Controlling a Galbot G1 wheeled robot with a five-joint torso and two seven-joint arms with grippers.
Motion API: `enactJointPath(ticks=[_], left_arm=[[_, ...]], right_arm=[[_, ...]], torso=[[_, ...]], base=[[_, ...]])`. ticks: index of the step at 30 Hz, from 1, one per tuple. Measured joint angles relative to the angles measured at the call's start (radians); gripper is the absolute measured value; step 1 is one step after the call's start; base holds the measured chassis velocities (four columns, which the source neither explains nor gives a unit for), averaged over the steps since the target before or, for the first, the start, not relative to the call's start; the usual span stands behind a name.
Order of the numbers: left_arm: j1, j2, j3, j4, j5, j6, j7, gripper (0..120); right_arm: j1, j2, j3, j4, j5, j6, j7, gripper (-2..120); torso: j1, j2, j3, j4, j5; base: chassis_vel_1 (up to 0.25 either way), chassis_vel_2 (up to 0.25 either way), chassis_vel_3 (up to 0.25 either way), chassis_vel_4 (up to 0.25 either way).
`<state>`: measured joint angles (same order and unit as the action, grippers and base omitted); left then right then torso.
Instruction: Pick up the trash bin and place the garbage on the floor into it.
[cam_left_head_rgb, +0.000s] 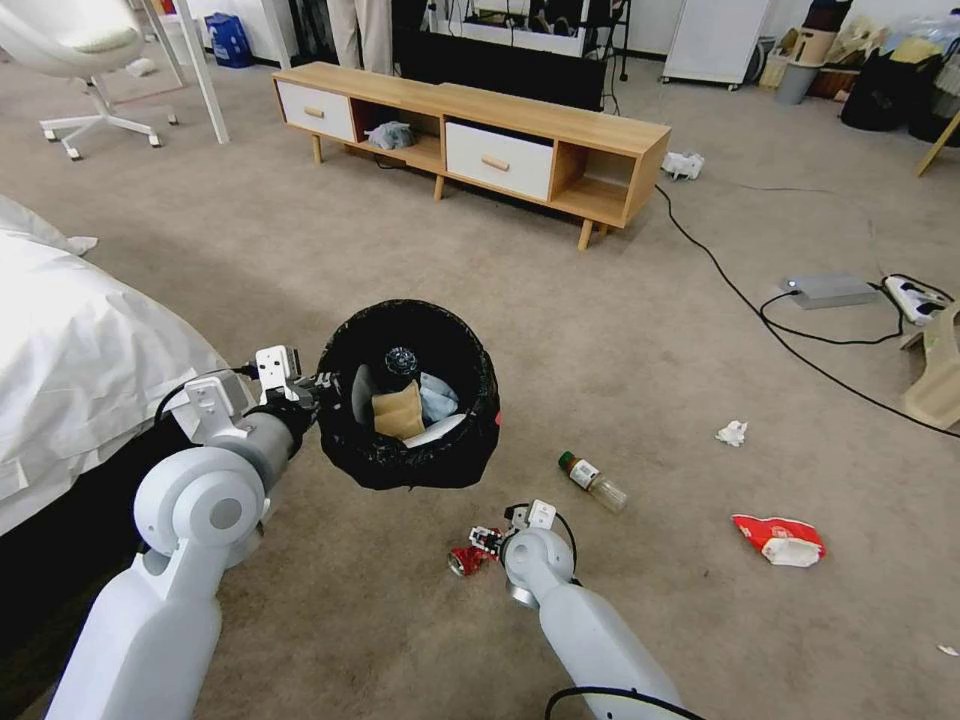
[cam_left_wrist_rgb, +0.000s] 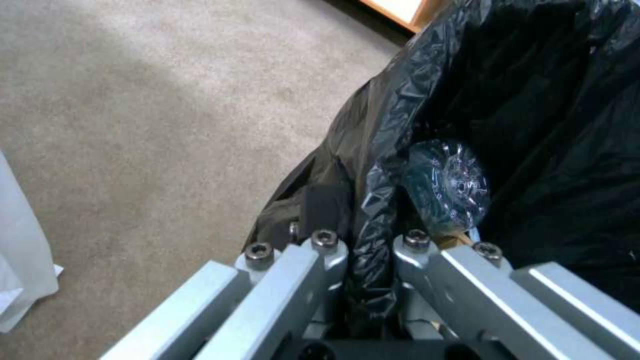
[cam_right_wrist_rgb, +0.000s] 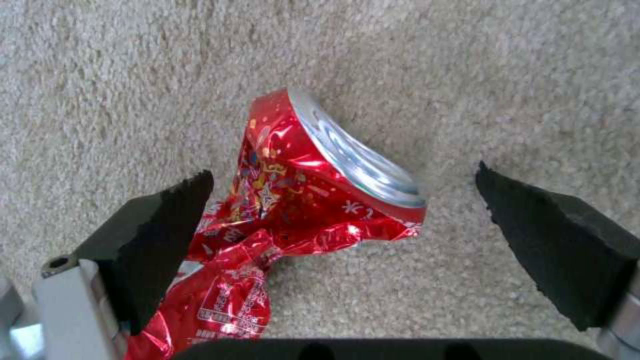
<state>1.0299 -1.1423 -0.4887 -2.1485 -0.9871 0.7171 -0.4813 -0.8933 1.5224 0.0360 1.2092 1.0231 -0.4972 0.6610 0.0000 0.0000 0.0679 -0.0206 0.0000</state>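
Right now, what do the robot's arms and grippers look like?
Both arms are smooth white-grey tubes with round grey joints and thin black cables. The left gripper has silver bars with hex bolts. The right gripper carries black wedge-shaped foam pads on silver fingers.

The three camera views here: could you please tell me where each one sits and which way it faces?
Head view: from the robot's head, looking forward and down over the floor; both arms show, the left hand gripping the trash bin, the right hand low at the crushed red can.
Left wrist view: on the left wrist, looking along the left hand at the trash bin.
Right wrist view: on the right wrist, facing down at the crushed red can, between open pads.
Shared: bin and can each appear in the head view too.
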Motion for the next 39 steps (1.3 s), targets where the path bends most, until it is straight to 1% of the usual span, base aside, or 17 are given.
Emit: enactJointPath(ticks=[20,22,23,25,26,28,29,31,32,34,35,36,39], left_arm=[[0.006,-0.003,-0.001,-0.002,0.008,-0.001,0.004,0],[0.006,-0.005,-0.001,-0.003,0.009,-0.001,0.004,0],[0.006,-0.005,-0.001,-0.003,0.009,-0.001,0.004,0],[0.008,-0.005,-0.001,-0.005,0.010,-0.001,0.005,0],[0.008,-0.005,-0.001,-0.005,0.010,-0.001,0.005,0],[0.010,-0.006,-0.001,-0.007,0.011,-0.001,0.005,0],[0.010,-0.006,-0.001,-0.007,0.011,-0.001,0.005,0],[0.012,-0.006,-0.002,-0.007,0.014,-0.002,0.006,0],[0.012,-0.006,-0.002,-0.007,0.014,-0.002,0.006,0],[0.016,-0.008,-0.002,-0.007,0.021,-0.003,0.011,0],[0.016,-0.008,-0.002,-0.007,0.021,-0.003,0.011,0],[0.017,-0.009,-0.001,-0.007,0.023,-0.003,0.013,0],[0.016,-0.010,-0.001,-0.006,0.023,-0.003,0.013,0]], right_arm=[[-0.006,0.003,-0.020,0.003,-0.012,-0.009,-0.002,99],[-0.006,0.003,-0.024,0.008,-0.012,-0.020,0.001,88],[-0.006,0.003,-0.024,0.008,-0.012,-0.020,0.001,88],[-0.007,-0.001,-0.026,0.010,-0.016,-0.022,0.001,79],[-0.007,-0.001,-0.026,0.010,-0.016,-0.022,0.001,79],[-0.008,-0.007,-0.028,0.014,-0.019,-0.022,-0.005,67],[-0.008,-0.007,-0.028,0.014,-0.019,-0.022,-0.005,67],[-0.009,-0.013,-0.030,0.016,-0.025,-0.021,-0.015,59],[-0.009,-0.013,-0.030,0.016,-0.025,-0.021,-0.015,59],[-0.010,-0.017,-0.031,0.018,-0.032,-0.016,-0.028,53],[-0.010,-0.017,-0.031,0.018,-0.032,-0.016,-0.028,53],[-0.010,-0.018,-0.033,0.018,-0.035,-0.012,-0.034,50],[-0.010,-0.019,-0.033,0.018,-0.036,-0.010,-0.037,49]], torso=[[0.000,0.000,0.000,0.0000,-0.0001],[0.000,0.000,0.000,-0.0002,-0.0002],[0.000,0.000,0.000,-0.0002,-0.0002],[0.000,0.000,0.000,-0.0004,-0.0005],[0.000,0.000,0.000,-0.0004,-0.0005],[0.000,0.000,0.000,-0.0004,-0.0005],[0.000,0.000,0.000,-0.0004,-0.0005],[0.000,0.000,0.000,-0.0002,-0.0002],[0.000,0.000,0.000,-0.0002,-0.0002],[0.000,0.000,0.000,-0.0002,-0.0003],[0.000,0.000,0.000,-0.0002,-0.0003],[0.000,0.000,0.000,-0.0001,0.0000],[0.000,0.000,0.000,0.0000,0.0000]], base=[[0.000,0.000,0.000,0.000],[0.000,0.000,0.000,0.000],[0.000,0.000,0.000,0.000],[0.000,0.000,0.000,0.000],[0.000,0.000,0.000,0.000],[0.000,0.000,0.000,0.000],[0.000,0.000,0.000,0.000],[0.000,0.000,0.000,0.000],[0.000,0.000,0.000,0.000],[0.000,0.000,0.000,0.000],[0.000,0.000,0.000,0.000],[0.000,0.000,0.000,0.000],[0.000,0.000,0.000,0.000]])
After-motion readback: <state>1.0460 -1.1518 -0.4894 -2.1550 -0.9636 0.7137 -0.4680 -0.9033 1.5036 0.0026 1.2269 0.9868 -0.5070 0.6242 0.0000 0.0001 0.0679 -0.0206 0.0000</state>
